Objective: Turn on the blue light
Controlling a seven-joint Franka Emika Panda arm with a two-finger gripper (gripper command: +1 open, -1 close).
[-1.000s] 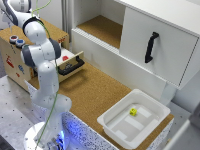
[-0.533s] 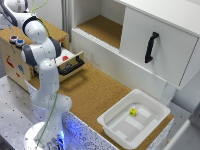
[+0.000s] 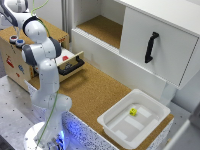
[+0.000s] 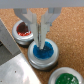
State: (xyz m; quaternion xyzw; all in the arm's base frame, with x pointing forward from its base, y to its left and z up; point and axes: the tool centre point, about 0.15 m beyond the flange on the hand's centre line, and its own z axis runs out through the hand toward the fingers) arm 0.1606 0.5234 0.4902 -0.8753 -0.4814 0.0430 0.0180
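In the wrist view the blue light (image 4: 44,53) is a round blue-topped button with a pale rim, set on the wooden box's top. My gripper (image 4: 40,45) is shut, its two fingers pressed together, with the tips right over the blue top and touching or almost touching it. In the exterior view the arm (image 3: 41,55) reaches over the wooden box (image 3: 15,67) at the exterior view's left. The hand is mostly hidden there by the arm and the frame edge.
A red button (image 4: 23,31) and a green button (image 4: 68,78) flank the blue one. The box's open drawer (image 3: 70,65) holds a red item. A white cabinet (image 3: 150,45) with a black handle stands behind. A white tray (image 3: 135,120) holds a small yellow object.
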